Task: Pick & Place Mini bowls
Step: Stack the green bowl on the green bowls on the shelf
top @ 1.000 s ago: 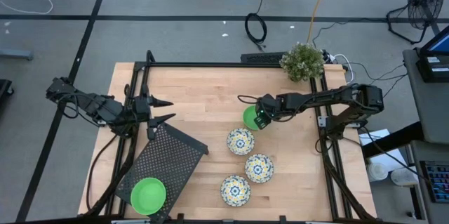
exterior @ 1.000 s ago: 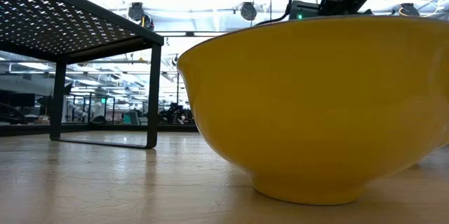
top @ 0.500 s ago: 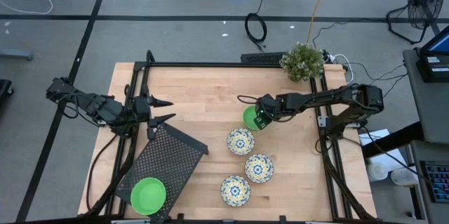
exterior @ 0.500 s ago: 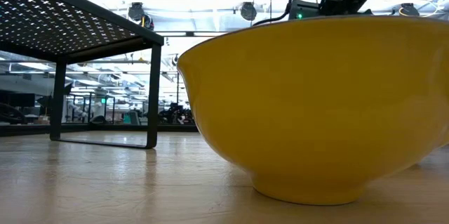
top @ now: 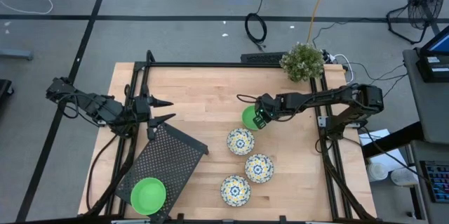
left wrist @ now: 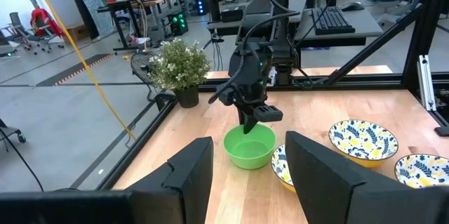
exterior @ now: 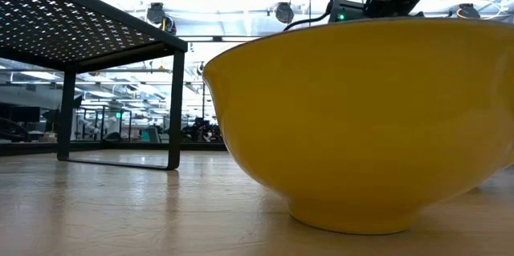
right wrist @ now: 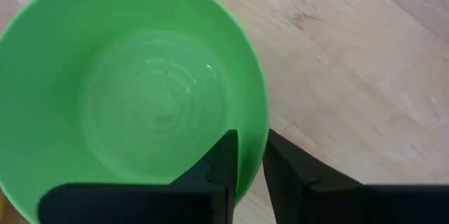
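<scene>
A green mini bowl [top: 249, 117] stands on the wooden table near its middle, and my right gripper [top: 258, 119] is shut on its rim; the left wrist view shows the same bowl [left wrist: 249, 148] and gripper [left wrist: 252, 114]. A second green bowl [top: 148, 195] sits on the black mesh tray [top: 168, 155] at the near left. Three patterned bowls [top: 240, 141] [top: 258, 168] [top: 235, 190] rest on the table toward the near edge. My left gripper [top: 165, 110] hovers open by the tray's far corner, with nothing between its fingers. My right gripper [right wrist: 251, 143] has the green bowl's rim [right wrist: 261, 108] on the side toward the table's right, one finger [right wrist: 223, 161] inside the bowl and one [right wrist: 287, 168] outside. The fingers come from above, pointing down. The bowl stands upright on the table.
A potted plant [top: 302, 61] stands at the far right corner. In the low view a patterned bowl's yellow outside [exterior: 353, 128] fills the front, with the raised tray [exterior: 80, 23] to its left. Bare wood lies across the table's far half.
</scene>
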You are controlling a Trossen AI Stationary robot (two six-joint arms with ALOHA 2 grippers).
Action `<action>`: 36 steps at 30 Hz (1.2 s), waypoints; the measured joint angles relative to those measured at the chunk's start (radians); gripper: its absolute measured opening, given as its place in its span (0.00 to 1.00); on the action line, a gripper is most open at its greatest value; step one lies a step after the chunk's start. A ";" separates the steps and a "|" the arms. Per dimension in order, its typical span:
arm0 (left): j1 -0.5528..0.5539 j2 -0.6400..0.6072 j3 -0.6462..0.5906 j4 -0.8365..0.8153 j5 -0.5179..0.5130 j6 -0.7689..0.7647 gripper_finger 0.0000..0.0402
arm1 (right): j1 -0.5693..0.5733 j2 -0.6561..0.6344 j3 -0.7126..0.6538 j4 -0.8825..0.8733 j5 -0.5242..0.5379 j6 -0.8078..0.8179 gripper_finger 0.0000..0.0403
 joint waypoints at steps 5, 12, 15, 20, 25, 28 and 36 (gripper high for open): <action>0.000 0.000 0.000 0.000 0.000 0.000 0.45 | -0.006 0.000 0.000 0.000 0.013 -0.026 0.06; 0.000 0.000 0.000 0.000 0.000 0.000 0.45 | -0.006 0.000 0.001 0.004 0.027 -0.051 0.02; 0.000 0.000 0.000 0.000 0.000 0.000 0.45 | -0.006 0.000 0.001 0.003 0.028 -0.054 0.01; 0.000 0.000 0.000 0.000 0.000 0.000 0.45 | -0.006 0.000 0.001 0.005 0.028 -0.056 0.01; 0.000 0.000 0.000 -0.001 0.000 0.000 0.45 | -0.006 0.000 0.001 0.006 0.054 -0.065 0.01; 0.000 0.000 0.000 -0.001 0.000 0.000 0.45 | -0.006 0.000 0.001 0.006 0.079 -0.078 0.01; 0.000 0.000 0.000 -0.001 0.000 0.000 0.45 | -0.019 0.000 0.001 0.058 0.102 -0.117 0.00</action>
